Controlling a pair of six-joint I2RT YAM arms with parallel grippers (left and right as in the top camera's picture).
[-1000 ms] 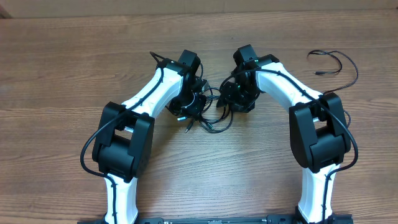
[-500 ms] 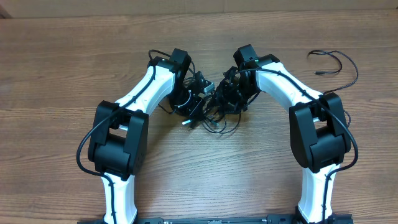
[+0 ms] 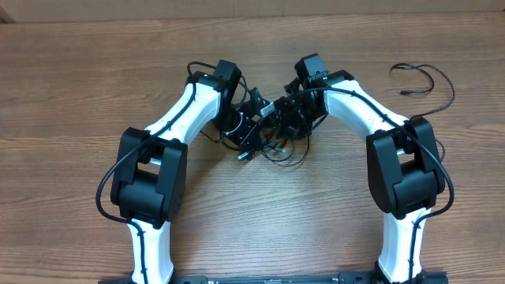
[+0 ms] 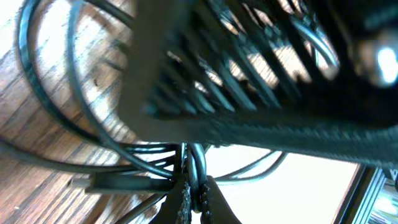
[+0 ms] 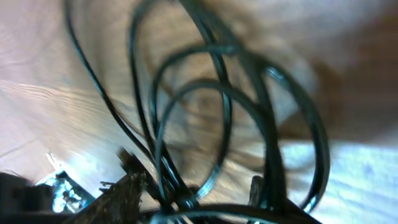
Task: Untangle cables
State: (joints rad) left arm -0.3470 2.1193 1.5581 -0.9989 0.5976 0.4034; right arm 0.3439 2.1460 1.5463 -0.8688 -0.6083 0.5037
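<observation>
Inspection of the work surface, overhead view: the tangled cables (image 3: 272,146) lie at the centre of the wooden table (image 3: 79,79), between the two arms. They form a knot of thin black loops, part of it under the two wrists and part of it spread toward the near edge. A lone cable (image 3: 426,79) lies by itself in a loose curve at the far right, well apart from the knot but reaching the right arm.

Left gripper (image 4: 194,196): its wrist view shows the fingertips clenched together on a few black strands of the tangled cables, which fan out into wide loops over the wood. A dark blurred body fills the upper part of that view.

Right gripper (image 3: 288,118): it sits over the right side of the knot, just beside the left gripper. In its wrist view several loops cross in front of one dark finger (image 5: 127,186) at the lower left. The picture is blurred, but the jaws stand part open.

Markings: any print on the cables or plugs is too blurred to read.
</observation>
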